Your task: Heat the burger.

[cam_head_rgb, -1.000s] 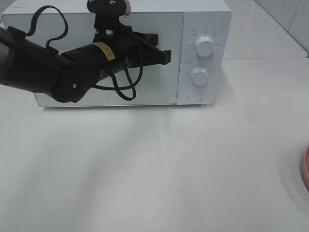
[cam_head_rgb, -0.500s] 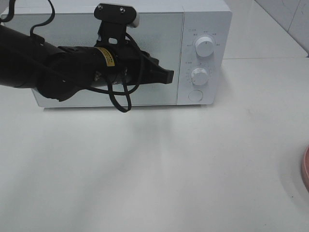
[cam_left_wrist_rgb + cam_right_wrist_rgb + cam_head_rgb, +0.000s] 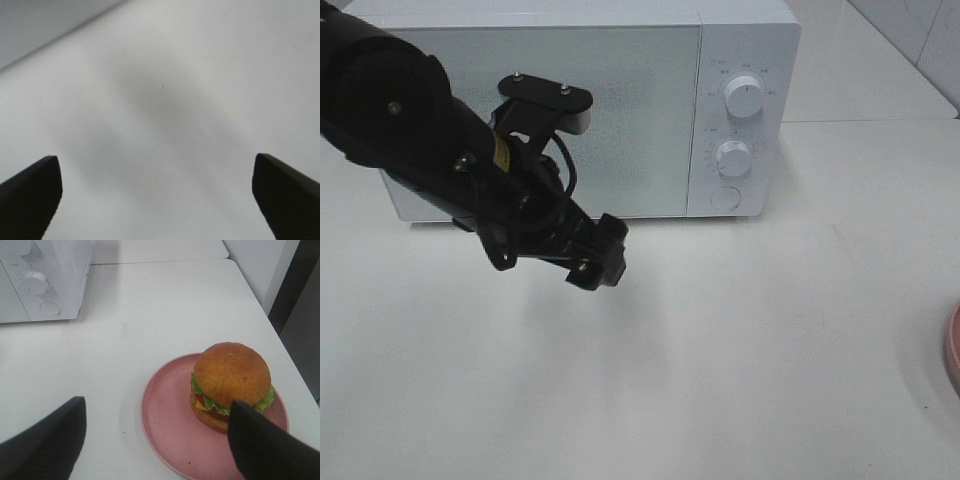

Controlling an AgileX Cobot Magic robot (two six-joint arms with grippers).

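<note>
While the burger (image 3: 231, 385) sits on its pink dish (image 3: 170, 430) on the worktop (image 3: 750, 350), the right claw (image 3: 155, 440) hangs spread above it, empty; farther off, the left claw (image 3: 603, 256) gapes before the shut microwave (image 3: 650, 100).

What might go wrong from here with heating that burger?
The microwave door looks shut, and the left pincer hangs open over bare table, so the burger has nowhere to go yet. The burger is tall and sits off-centre on its dish; it might topple or slide when the right pincer lifts it.
</note>
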